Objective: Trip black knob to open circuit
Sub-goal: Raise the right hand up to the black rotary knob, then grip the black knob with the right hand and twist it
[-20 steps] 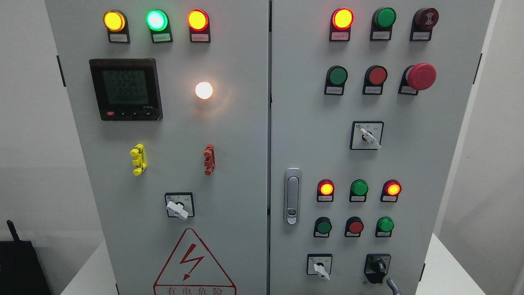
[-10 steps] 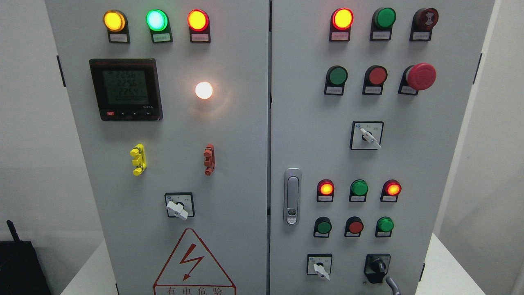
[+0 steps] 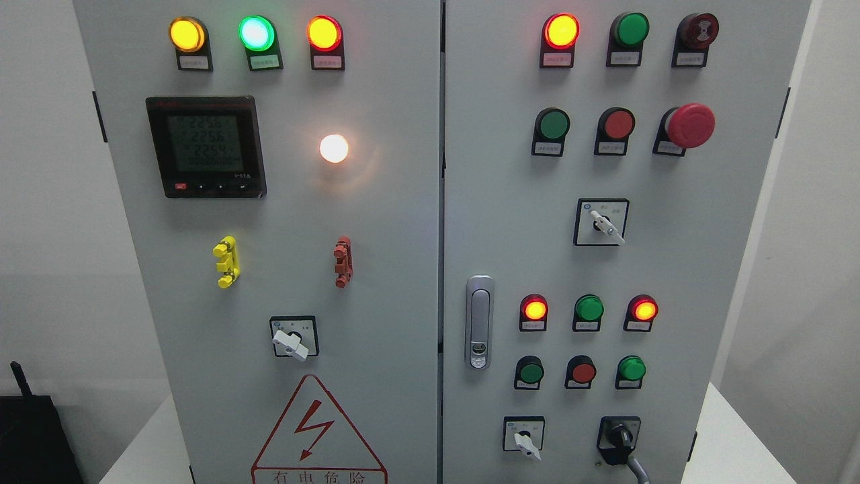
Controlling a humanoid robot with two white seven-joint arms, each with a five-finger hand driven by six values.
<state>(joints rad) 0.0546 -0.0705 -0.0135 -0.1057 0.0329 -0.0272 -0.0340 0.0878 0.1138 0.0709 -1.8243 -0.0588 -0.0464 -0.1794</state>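
1. At the far left a black box (image 3: 30, 437) sits low beside the grey cabinet (image 3: 403, 222); no robot arm enters from this side.
2. The left door carries three lit lamps along its top, a digital meter (image 3: 206, 146), a glowing white lamp (image 3: 334, 148), a yellow clip (image 3: 226, 261), a red clip (image 3: 343, 261), a white selector switch (image 3: 293, 339) and a warning triangle (image 3: 318, 433).
3. Right of the centre seam is the door latch (image 3: 479, 323).
4. The right door holds lamps and push buttons, a red mushroom button (image 3: 689, 126) and two more white selectors.
5. The black knob (image 3: 621, 437) is at the lower right of this door, just right of the lowest white selector (image 3: 525, 440).
6. A grey finger (image 3: 638, 467) rises from the bottom edge and touches the knob's lower side — the rest of that hand is out of frame, so I cannot tell which hand it is or how far open it is.
7. The knob looks like rigid plastic, probably stiff with a spring detent — best pinched across its raised bar and turned firmly.
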